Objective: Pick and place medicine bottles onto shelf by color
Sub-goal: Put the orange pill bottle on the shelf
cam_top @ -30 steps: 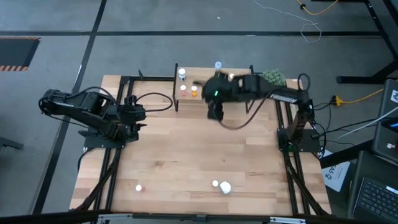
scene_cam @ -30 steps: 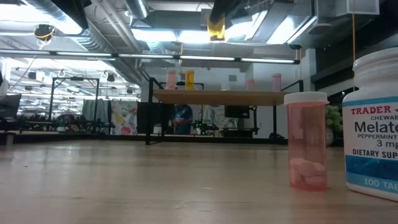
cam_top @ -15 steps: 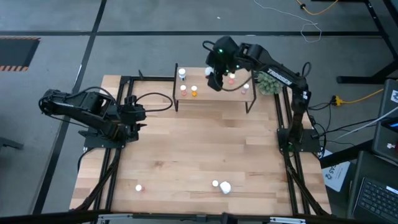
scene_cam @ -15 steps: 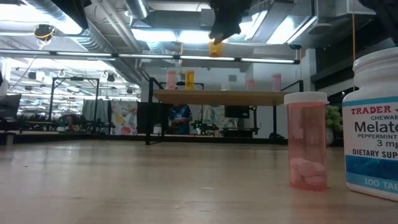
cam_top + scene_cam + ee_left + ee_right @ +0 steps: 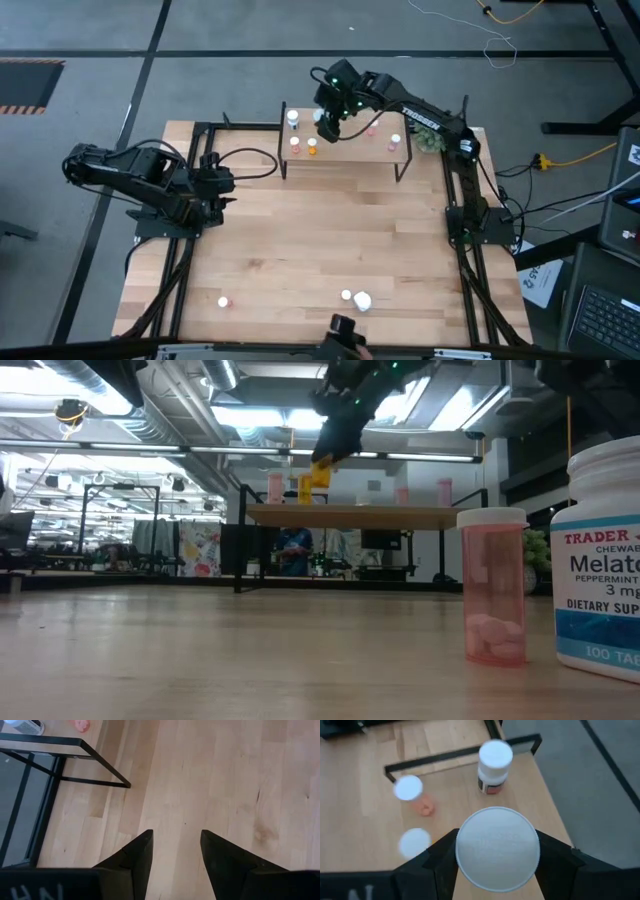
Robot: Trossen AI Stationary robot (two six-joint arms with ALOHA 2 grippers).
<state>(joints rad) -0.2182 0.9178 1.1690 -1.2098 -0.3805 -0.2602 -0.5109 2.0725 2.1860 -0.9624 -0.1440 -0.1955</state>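
Desk (image 5: 300,240): the wide middle lies bare, open room for moving.

Left end effector (image 5: 172,851): fingers apart, empty, over bare wood near the left edge.

Near edge: three bottles — one pink bottle (image 5: 224,301), one small white-capped bottle (image 5: 346,296), one large white melatonin bottle (image 5: 362,301).

Shelf (image 5: 345,152): light wood on black legs, at the far edge; six bottles stand on it, as far as shows.

Right end effector (image 5: 328,125): over the shelf's left part, clamped on an orange bottle (image 5: 320,472) with a white cap (image 5: 497,848).

The right gripper (image 5: 328,118), closed on a white-capped orange bottle (image 5: 320,473), now sits lower and further toward the light-wood shelf's (image 5: 345,150) left end. A second ago it hung over the shelf's front edge.
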